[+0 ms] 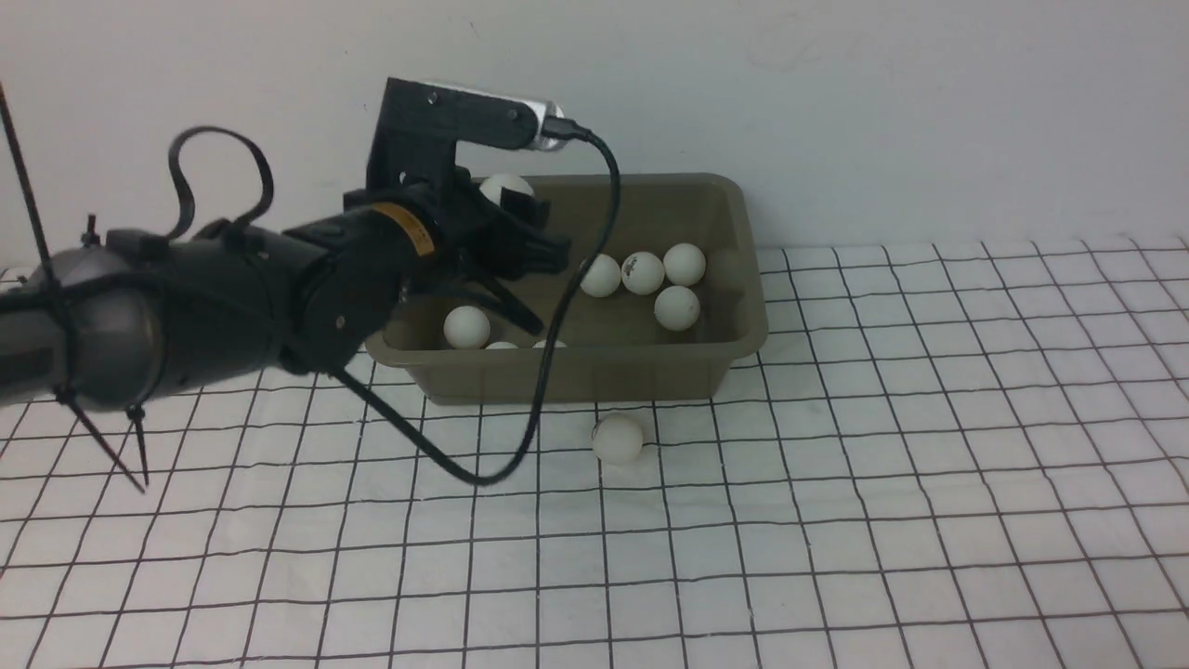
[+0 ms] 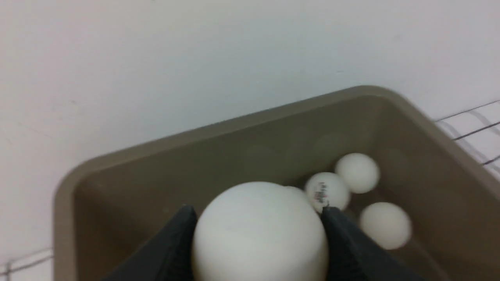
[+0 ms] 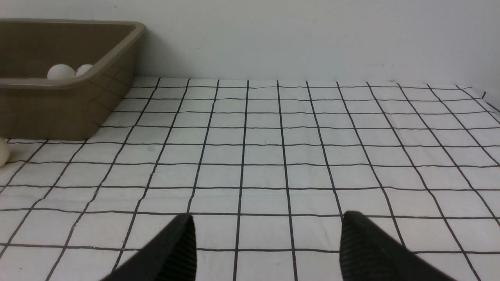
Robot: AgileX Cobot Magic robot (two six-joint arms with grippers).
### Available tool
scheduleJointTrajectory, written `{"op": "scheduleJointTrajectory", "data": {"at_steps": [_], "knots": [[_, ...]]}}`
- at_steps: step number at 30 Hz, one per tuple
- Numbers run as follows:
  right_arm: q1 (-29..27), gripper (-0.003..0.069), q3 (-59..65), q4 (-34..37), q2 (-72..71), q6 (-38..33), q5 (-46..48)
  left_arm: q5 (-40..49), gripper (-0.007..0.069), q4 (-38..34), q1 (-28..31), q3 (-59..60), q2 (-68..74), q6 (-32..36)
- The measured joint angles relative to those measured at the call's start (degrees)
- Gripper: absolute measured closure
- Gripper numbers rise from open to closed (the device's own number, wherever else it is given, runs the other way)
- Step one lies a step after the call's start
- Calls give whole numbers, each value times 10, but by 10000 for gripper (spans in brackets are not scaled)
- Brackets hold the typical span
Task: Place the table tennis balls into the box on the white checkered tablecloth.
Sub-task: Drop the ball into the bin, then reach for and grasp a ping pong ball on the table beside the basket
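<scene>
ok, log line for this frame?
left gripper: shut on ball, over box | right gripper: open, empty | one ball on tablecloth

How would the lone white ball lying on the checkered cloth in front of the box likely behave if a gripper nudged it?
The ball is a smooth sphere on flat cloth, so it would probably roll away. It looks small and hollow, so likely very light. The box wall behind might stop it.

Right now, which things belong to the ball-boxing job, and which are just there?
Job:
- held ball in left gripper, above the box
- balls in box
- loose ball on the cloth, in front of the box
- right gripper, open, empty

Just there:
- camera cable
- wall
</scene>
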Motion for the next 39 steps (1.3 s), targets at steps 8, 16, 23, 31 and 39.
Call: {"op": "scheduleJointTrajectory", "data": {"at_steps": [8, 16, 23, 31, 39], "knots": [[0, 207, 0, 0, 0, 0, 0, 15, 275, 157, 1, -50, 80, 0], [0, 207, 0, 0, 0, 0, 0, -25, 165, 199, 1, -50, 125, 0], [0, 207, 0, 0, 0, 0, 0, 39, 133, 158, 1, -50, 86, -8], [0, 207, 0, 0, 0, 0, 0, 191, 157, 153, -69, -50, -34, -49], [0, 207, 0, 0, 0, 0, 0, 295, 157, 118, -192, -50, -49, -49]]}}
